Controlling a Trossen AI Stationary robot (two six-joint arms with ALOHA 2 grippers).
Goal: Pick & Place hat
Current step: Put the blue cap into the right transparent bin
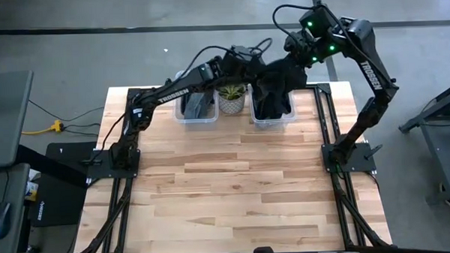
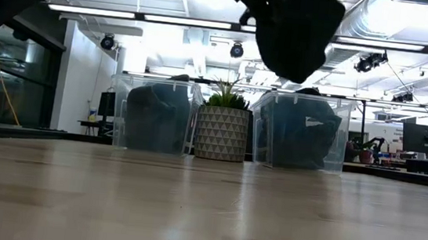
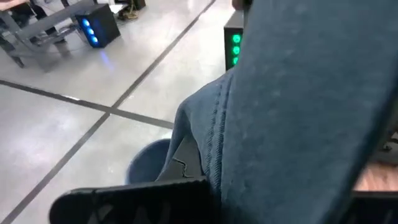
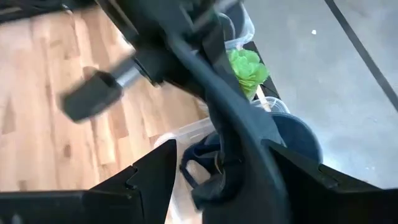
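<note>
A dark blue-grey hat [image 1: 272, 83] hangs in the air over the right clear bin [image 1: 274, 120], seen in the low view as the hat [image 2: 297, 29] above the bin [image 2: 339, 144]. My left gripper [image 1: 241, 63] reaches in from the left and is shut on the hat. My right gripper [image 4: 217, 155] is open, with one finger on either side of the hat's hanging cloth [image 4: 239, 134]. I cannot tell whether those fingers touch it. More dark hats lie in the right bin below. My left gripper holds the hat by its upper edge [image 4: 202, 59], coming at it from the table's left, slanting down. In its own wrist view the cloth [image 3: 298, 106] lies beside one finger [image 3: 130, 200] and hides the other. The hat hangs below, lifted clear of the bin.
The left clear bin [image 1: 197, 112] at the table's far edge also holds dark hats [image 2: 155, 114]. A potted plant [image 1: 231, 96] stands between the two bins. The near part of the wooden table [image 1: 235, 194] lies bare.
</note>
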